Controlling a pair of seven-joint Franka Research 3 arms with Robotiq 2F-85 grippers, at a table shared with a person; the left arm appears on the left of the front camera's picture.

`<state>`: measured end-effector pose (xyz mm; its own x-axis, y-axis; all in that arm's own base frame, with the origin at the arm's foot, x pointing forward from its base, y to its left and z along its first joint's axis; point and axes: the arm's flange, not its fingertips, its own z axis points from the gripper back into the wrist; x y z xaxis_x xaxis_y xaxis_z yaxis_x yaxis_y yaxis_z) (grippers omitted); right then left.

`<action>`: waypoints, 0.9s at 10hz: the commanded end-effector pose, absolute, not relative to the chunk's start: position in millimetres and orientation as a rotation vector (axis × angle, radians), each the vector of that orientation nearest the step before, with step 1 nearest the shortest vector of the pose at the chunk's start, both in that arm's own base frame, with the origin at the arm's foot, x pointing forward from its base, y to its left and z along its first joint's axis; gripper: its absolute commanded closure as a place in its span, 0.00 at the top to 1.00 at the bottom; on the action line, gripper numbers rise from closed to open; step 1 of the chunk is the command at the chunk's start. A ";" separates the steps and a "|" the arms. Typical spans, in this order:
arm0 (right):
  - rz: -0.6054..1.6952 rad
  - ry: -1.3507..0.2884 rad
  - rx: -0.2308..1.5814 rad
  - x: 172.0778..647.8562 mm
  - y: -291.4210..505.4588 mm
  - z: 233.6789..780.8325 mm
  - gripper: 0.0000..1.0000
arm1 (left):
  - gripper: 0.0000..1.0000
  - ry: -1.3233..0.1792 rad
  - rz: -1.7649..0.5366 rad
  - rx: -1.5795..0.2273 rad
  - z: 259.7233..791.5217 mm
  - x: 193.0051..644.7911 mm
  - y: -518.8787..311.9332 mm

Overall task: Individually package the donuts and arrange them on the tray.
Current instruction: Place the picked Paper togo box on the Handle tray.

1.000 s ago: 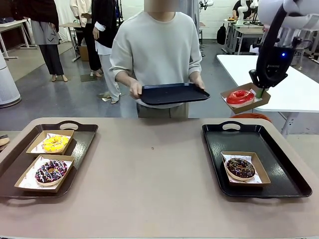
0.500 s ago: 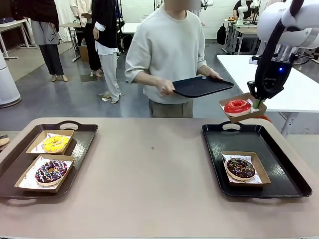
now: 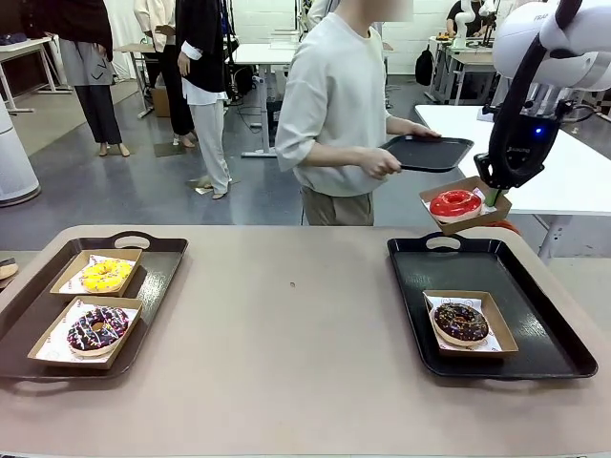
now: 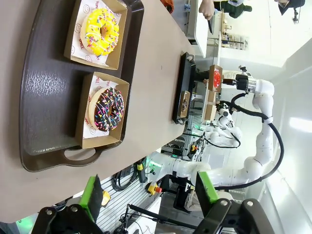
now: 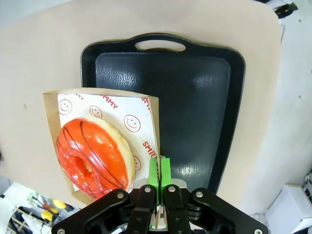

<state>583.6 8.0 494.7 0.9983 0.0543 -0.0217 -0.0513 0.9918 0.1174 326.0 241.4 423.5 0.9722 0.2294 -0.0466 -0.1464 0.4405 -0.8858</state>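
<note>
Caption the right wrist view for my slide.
Right gripper pinching a boxed red donut above the black tray.

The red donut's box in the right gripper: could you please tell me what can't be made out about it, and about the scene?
- Right wrist view: the box wall inside the right gripper is covered by its fingers; the print on the paper is partly under the red donut.
- Front view: the box bottom is turned away, and the left tray's left end is cut by the picture edge.
- Left wrist view: the far donuts are too small to tell.

White right arm (image 3: 549, 33) with black wrist, blue light; person (image 3: 334, 105) wears pale grey sweatshirt.
</note>
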 end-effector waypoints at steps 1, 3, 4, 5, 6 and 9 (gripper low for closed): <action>0.053 0.025 0.117 583.6 8.0 494.7 0.02 | 1.00 -0.099 0.230 -1.086 423.9 322.4 240.3; 0.095 0.000 0.126 570.2 0.6 469.6 0.02 | 1.00 -0.099 0.230 -1.086 423.9 322.4 240.3; 0.100 -0.005 0.119 562.4 -6.6 459.4 0.02 | 1.00 -0.099 0.230 -1.086 423.9 322.4 240.3; 0.111 0.003 0.121 554.8 -15.0 449.1 0.02 | 1.00 -0.099 0.230 -1.086 423.9 322.4 240.3; 0.129 -0.004 0.133 548.1 -22.0 440.2 0.02 | 1.00 -0.099 0.230 -1.086 423.9 322.4 240.3; 0.103 -0.018 0.154 534.8 -34.4 409.1 0.02 | 1.00 -0.099 0.230 -1.086 423.9 322.4 240.3</action>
